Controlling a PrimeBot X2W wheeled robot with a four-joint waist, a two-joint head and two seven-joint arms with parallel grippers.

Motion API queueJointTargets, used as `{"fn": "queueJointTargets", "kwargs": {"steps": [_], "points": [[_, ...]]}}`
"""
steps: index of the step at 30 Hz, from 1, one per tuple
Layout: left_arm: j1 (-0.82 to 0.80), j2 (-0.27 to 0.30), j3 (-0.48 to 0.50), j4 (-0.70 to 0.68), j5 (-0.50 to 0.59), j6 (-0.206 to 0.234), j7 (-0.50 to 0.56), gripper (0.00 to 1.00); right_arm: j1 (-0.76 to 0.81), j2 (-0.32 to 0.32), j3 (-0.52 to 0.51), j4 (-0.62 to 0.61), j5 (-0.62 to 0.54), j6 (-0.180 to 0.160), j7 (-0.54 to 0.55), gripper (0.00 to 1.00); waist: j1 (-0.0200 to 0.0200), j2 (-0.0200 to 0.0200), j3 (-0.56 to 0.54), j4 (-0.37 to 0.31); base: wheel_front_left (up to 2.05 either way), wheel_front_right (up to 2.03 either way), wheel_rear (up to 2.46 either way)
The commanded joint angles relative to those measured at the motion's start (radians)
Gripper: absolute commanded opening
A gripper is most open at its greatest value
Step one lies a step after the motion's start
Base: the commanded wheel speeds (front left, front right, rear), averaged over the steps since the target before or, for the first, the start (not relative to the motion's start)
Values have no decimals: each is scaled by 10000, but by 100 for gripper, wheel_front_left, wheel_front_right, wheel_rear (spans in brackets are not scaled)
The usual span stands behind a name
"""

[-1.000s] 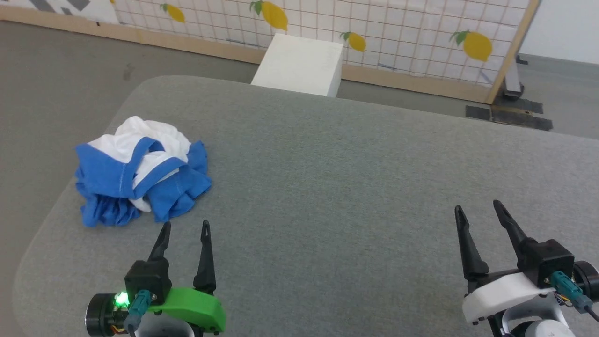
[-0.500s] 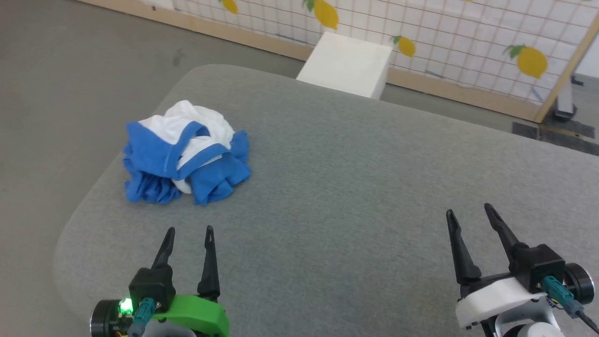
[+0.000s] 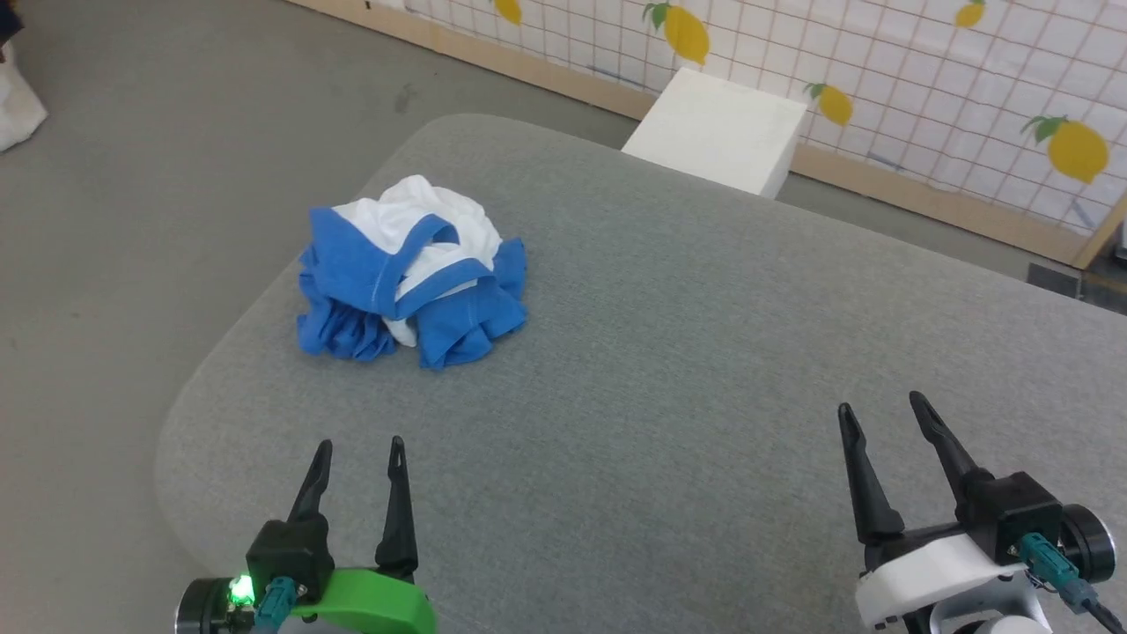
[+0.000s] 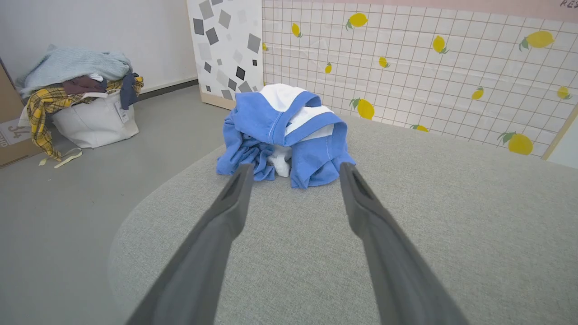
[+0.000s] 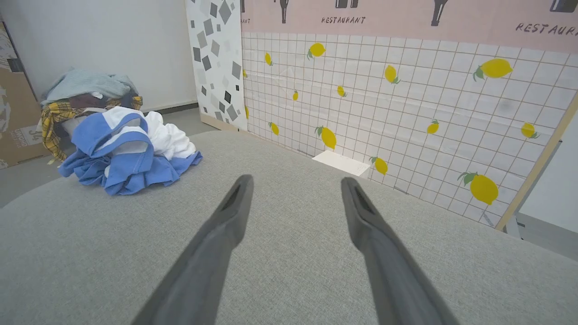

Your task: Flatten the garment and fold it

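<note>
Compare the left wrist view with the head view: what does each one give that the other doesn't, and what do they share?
Left wrist view: a panel of grey squares and a cardboard box at the far left, beyond the table. Head view: the right gripper, open over the table's right side, and a white box behind the table. Both: the garment crumpled in a heap near the table's left edge, the lemon-print wall, and the left gripper, open and short of the heap.
</note>
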Motion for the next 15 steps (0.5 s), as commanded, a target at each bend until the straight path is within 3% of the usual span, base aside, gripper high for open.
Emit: {"fn": "queueJointTargets", "kwargs": {"steps": [1, 15], "points": [[78, -39, -51, 32, -126, 76, -103, 100, 73, 15, -10, 37, -36, -14, -116, 100, 0, 0, 26, 138, 0, 0, 0], [144, -45, -180, -83, -562, 544, -395, 100, 73, 18, -69, -1, -150, -16, -367, 100, 0, 0, 151, 934, 0, 0, 0]]}}
